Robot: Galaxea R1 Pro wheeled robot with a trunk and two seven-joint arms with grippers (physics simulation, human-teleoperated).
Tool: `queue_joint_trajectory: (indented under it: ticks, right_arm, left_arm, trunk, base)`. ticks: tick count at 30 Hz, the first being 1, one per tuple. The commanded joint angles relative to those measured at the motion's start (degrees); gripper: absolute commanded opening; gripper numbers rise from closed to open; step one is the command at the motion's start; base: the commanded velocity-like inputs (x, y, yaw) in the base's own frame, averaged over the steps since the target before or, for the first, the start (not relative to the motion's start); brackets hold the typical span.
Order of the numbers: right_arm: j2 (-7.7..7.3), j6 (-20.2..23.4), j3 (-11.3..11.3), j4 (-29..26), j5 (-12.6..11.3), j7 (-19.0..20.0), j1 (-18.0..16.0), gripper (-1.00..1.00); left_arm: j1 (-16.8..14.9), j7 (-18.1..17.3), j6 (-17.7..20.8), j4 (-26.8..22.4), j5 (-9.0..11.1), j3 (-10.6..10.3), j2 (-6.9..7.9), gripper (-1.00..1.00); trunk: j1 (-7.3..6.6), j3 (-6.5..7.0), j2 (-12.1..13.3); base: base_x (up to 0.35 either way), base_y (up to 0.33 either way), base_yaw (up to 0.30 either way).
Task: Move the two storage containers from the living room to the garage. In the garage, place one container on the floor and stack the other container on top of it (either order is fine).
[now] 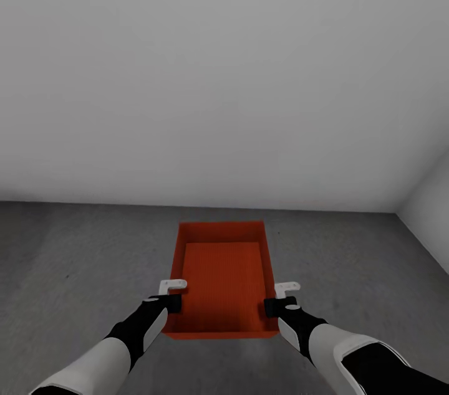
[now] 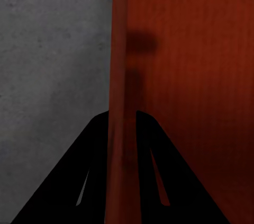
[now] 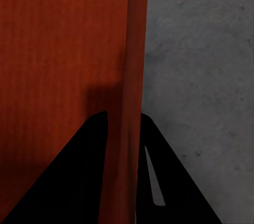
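Note:
One red-orange storage container [image 1: 221, 276] lies open side up straight ahead, over the dark grey concrete floor [image 1: 75, 258] of the garage. My left gripper [image 1: 176, 303] is shut on its left wall, one finger inside and one outside, and the right gripper [image 1: 271, 306] pinches the right wall the same way. In the left wrist view the gripper [image 2: 123, 117] straddles the thin rim of the container [image 2: 185, 75]. The right wrist view shows the same hold by the gripper [image 3: 123, 117] on the container [image 3: 58, 38]. I cannot tell whether the bin rests on the floor or hangs just above it.
A plain white-grey wall [image 1: 224, 71] rises a short way beyond the container. A second wall [image 1: 433, 208] meets it at the right, forming a corner. Bare concrete [image 2: 53, 49] spreads to both sides of the bin.

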Motion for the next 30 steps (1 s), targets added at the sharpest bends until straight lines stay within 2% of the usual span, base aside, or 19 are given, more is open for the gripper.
queue_joint_trajectory:
  ticks: [1,30]
  right_arm:
    - [0.01,-0.3,-0.3,0.2,-1.2,-0.2,0.0,-1.00]
    - [0.01,-0.3,-0.3,0.2,-1.2,-0.2,0.0,-1.00]
  left_arm:
    - [0.0,0.8,0.4,-1.2,-0.2,0.7,-0.44,-1.00]
    - [0.0,0.8,0.4,-1.2,-0.2,0.7,-0.44,-1.00]
  trunk:
    - [0.00,-0.14,0.0]
    - [0.00,-2.78,0.0]
  base:
    - [0.000,0.000,0.000]
    - [0.000,0.000,0.000]
